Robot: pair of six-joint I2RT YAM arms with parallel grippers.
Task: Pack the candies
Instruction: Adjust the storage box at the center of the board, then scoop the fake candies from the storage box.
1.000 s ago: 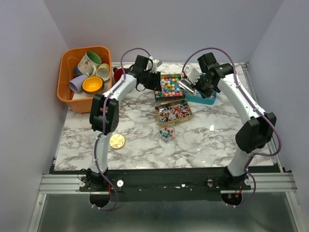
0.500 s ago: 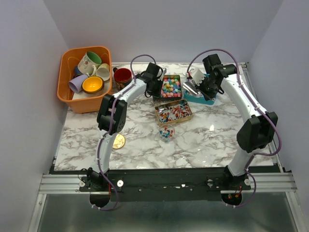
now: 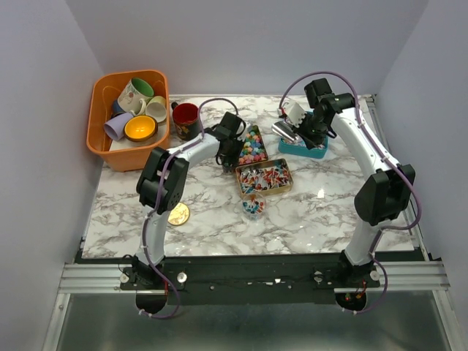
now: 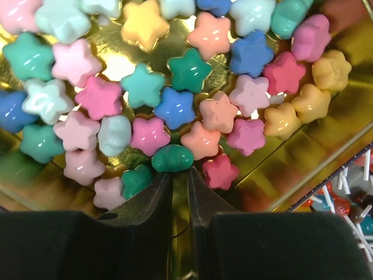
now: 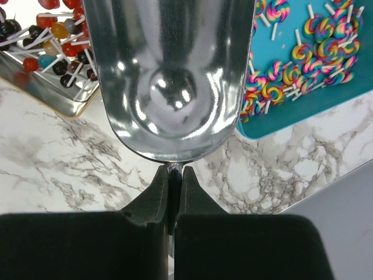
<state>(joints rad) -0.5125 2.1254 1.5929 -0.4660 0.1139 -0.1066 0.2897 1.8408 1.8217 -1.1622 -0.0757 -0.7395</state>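
My left gripper is slightly open at the candies in a gold tin, which lies flat on the table. The tin holds many small candies, star-shaped and pink, green, blue and yellow. My right gripper is shut on the handle of an empty shiny metal scoop. The scoop hangs beside a teal tray of swirl lollipops. A small clear cup of mixed sweets stands in front of the tins.
A second gold tin of red and dark lollipops lies mid-table. A flat gold lid lies front left. An orange basket of mugs stands back left, with a red mug beside it.
My left gripper has pulled the star-candy tin nearer and turned it on the table. My right gripper with the scoop has barely moved.
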